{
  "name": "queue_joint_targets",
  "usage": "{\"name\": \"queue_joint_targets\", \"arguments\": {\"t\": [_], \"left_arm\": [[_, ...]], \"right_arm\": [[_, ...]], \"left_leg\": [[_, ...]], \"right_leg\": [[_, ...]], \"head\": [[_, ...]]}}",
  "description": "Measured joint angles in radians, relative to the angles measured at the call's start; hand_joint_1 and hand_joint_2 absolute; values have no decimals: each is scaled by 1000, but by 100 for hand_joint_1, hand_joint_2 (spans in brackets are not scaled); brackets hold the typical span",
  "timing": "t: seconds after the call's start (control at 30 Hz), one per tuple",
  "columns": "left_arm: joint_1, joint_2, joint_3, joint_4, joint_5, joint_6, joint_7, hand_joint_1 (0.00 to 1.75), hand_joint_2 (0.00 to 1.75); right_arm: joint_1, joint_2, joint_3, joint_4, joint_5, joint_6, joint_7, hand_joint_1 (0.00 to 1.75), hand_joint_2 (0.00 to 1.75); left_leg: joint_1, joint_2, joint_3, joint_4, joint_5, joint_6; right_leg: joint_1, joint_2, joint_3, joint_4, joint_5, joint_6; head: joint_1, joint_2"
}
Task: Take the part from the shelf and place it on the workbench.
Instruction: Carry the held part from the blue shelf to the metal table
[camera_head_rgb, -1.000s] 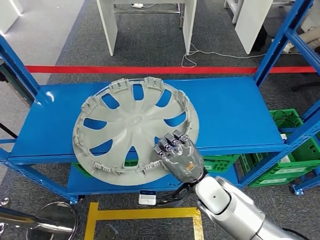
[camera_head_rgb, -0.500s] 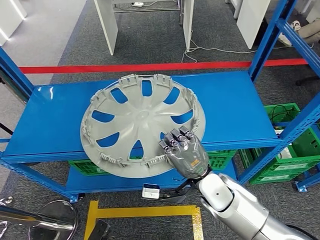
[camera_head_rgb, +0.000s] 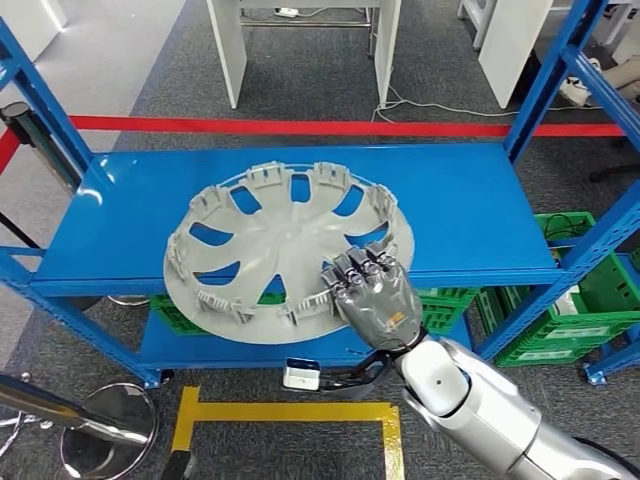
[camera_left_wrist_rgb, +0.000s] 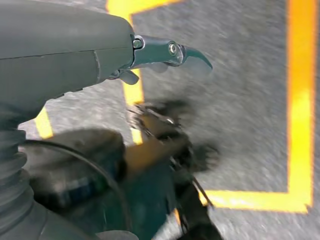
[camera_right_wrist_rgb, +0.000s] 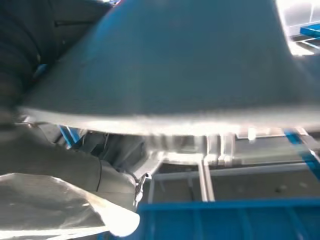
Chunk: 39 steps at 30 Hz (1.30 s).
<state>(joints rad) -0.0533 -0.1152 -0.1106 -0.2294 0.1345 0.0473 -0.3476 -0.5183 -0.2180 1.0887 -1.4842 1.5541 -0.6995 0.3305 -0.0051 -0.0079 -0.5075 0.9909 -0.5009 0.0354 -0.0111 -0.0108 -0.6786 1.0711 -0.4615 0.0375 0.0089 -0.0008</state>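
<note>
Right hand (camera_head_rgb: 375, 297) grips hubcap (camera_head_rgb: 283, 240) near rim | hubcap tilted above shelf (camera_head_rgb: 468, 215)

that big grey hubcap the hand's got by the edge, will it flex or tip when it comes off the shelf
Probably light for its width: the hubcap looks like thin moulded plastic with open cutouts between the spokes. Held by the right hand at one rim only, it would likely droop or swing at the far side and may flex a little. The small clips around its rim could snag the blue shelf.
</note>
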Motion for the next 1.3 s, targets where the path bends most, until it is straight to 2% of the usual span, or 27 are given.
{"name": "queue_joint_targets", "arguments": {"t": [0.07,0.1,0.13,0.17,0.2,0.23,0.3,0.33,0.37,0.43,0.47,0.5,0.6,0.63,0.67,0.7,0.77,0.83,0.9,0.97,1.0,1.1,1.13,1.17,1.2,1.27,1.3], "left_arm": [[1,3,9,1,-3,16,14,0,175],[2,4,12,2,-6,25,21,0,175],[2,6,16,2,-8,32,29,0,175],[2,7,19,2,-9,39,36,0,175],[1,9,21,2,-10,44,45,0,175],[0,10,22,2,-10,49,53,0,175],[-6,14,25,2,-10,60,70,0,175],[-8,15,28,2,-10,65,78,0,175],[-11,17,31,2,-8,72,86,0,175],[-12,21,40,2,-4,87,98,0,175],[-13,23,44,2,-2,97,103,0,175],[-13,25,47,2,-3,107,105,0,175],[-16,27,52,2,-8,122,108,0,175],[-17,28,52,2,-9,123,108,0,175],[-18,28,53,2,-9,123,108,0,175],[-18,28,53,2,-9,123,108,0,175],[-21,30,53,2,-9,124,108,0,175],[-25,30,53,2,-9,124,107,0,175],[-28,31,53,2,-10,125,103,0,175],[-26,30,55,3,-10,129,98,0,175],[-26,29,58,3,-9,131,96,0,175],[-28,30,66,3,-9,137,91,0,175],[-28,29,68,3,-9,138,90,0,175],[-28,29,70,3,-9,138,90,0,175],[-28,29,71,3,-9,139,90,0,175],[-28,30,76,3,-9,142,94,0,175],[-29,30,79,3,-8,144,97,0,175]], "right_arm": [[7,-17,-9,-17,0,0,-28,175,175],[18,-24,-18,-26,0,0,-52,175,175],[34,-29,-30,-37,0,0,-81,175,175],[52,-33,-46,-47,0,0,-114,175,175],[70,-35,-67,-58,0,0,-144,175,175],[85,-37,-91,-69,0,0,-171,175,175],[112,-38,-143,-93,0,-1,-222,175,175],[126,-38,-168,-106,0,-1,-248,175,175],[142,-38,-192,-117,0,-1,-275,175,175],[177,-37,-235,-137,0,0,-326,175,175],[193,-35,-254,-146,0,0,-349,175,175],[208,-33,-272,-155,0,0,-368,175,175],[247,-24,-319,-178,0,0,-404,175,175],[257,-23,-330,-183,0,0,-409,175,175],[264,-21,-339,-187,0,0,-412,175,175],[271,-20,-346,-191,0,0,-414,175,175],[280,-17,-356,-199,0,0,-416,175,175],[284,-15,-365,-208,0,0,-423,175,175],[291,-10,-378,-219,0,0,-440,175,175],[305,2,-392,-233,0,0,-460,175,175],[313,9,-399,-241,-1,0,-468,175,175],[329,28,-416,-262,-1,0,-489,175,175],[333,35,-422,-268,-1,0,-495,175,175],[338,41,-428,-274,-1,0,-501,175,175],[344,50,-434,-281,-1,0,-506,175,175],[351,69,-445,-295,-1,0,-511,175,175],[352,77,-449,-302,-1,0,-512,175,175]], "left_leg": [[1,1,-24,-1,20,8],[1,1,-36,0,29,9],[0,0,-49,1,38,8],[0,0,-61,3,46,7],[1,0,-72,6,52,4],[1,0,-83,11,58,1],[-1,0,-102,25,66,-7],[-2,-1,-109,30,71,-12],[-3,-1,-114,34,77,-17],[-2,-3,-120,38,83,-28],[-1,-3,-126,48,70,-33],[1,-3,-135,73,39,-40],[8,-2,-177,245,-99,-56],[10,-2,-182,297,-117,-60],[12,-2,-175,321,-110,-61],[13,-2,-152,311,-84,-61],[13,-2,-61,196,-33,-56],[10,-3,32,50,-38,-45],[3,-4,58,-9,-50,-33],[4,-2,41,-15,-30,-17],[5,0,29,-17,-18,-8],[2,3,-15,-17,19,8],[0,3,-32,-14,31,9],[-2,3,-50,-11,42,9],[-3,3,-69,-6,52,8],[-5,3,-101,7,69,3],[-6,3,-115,15,76,-1]], "right_leg": [[-1,6,-32,109,-93,6],[-1,8,-44,172,-125,9],[-1,8,-48,216,-136,11],[-1,8,-36,228,-125,13],[-1,8,-7,203,-100,14],[-2,8,39,143,-73,14],[-1,11,137,7,-62,12],[0,12,165,-38,-70,10],[2,13,175,-57,-79,6],[1,10,166,-61,-70,-8],[0,7,160,-62,-62,-18],[-2,4,151,-63,-53,-27],[-3,-3,115,-63,-23,-38],[-3,-4,100,-62,-12,-38],[-3,-5,85,-60,-2,-37],[-3,-6,71,-58,7,-35],[-2,-6,48,-54,25,-28],[-1,-8,36,-53,43,-17],[-2,-11,32,-59,64,-6],[-5,-8,22,-60,61,4],[-6,-4,10,-43,32,8],[-7,5,-29,111,-119,11],[-7,6,-33,169,-143,12],[-6,6,-28,207,-140,12],[-6,7,-10,216,-115,11],[-5,7,69,140,-60,5],[-3,8,126,67,-58,2]], "head": [[3,0],[3,0],[4,0],[4,0],[4,0],[4,0],[4,0],[4,0],[4,0],[4,0],[3,0],[1,0],[-5,0],[-5,0],[-6,0],[-6,0],[-6,0],[-5,0],[-4,0],[-4,0],[-3,0],[0,0],[0,0],[0,0],[1,0],[1,0],[1,0]]}}
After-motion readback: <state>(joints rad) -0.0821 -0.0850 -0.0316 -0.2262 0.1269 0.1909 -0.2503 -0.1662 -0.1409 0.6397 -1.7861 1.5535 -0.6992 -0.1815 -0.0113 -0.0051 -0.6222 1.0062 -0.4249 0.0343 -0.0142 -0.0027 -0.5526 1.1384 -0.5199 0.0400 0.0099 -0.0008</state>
